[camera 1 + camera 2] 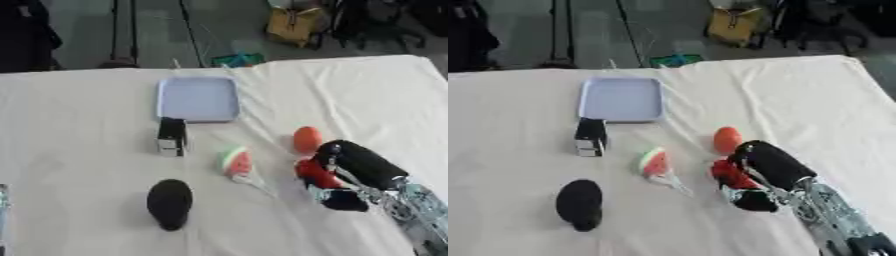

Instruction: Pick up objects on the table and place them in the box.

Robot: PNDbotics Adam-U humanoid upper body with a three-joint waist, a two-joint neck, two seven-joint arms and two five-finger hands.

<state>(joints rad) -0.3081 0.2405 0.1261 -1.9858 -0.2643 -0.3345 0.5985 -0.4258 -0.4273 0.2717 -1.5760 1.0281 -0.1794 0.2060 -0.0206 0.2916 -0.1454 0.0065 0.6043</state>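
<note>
My right hand [359, 164] comes in from the lower right, its fingers and thumb curled round a red object [313, 172] on the white cloth. Just beyond that hand lies an orange oval object [306, 139]. A watermelon slice [234, 161] lies to the hand's left. Further left, a black oval object [170, 202] lies near the front and a small black and white box [171, 136] stands upright. The pale blue shallow box [199, 98] sits behind it, with nothing inside. A grey sliver of my left hand [3, 200] shows at the left edge.
The table [79, 115] under its white cloth has its far edge just behind the blue box. Beyond it are a dark floor, a yellow bag [293, 22] and stands. Bare cloth spreads at the left and far right.
</note>
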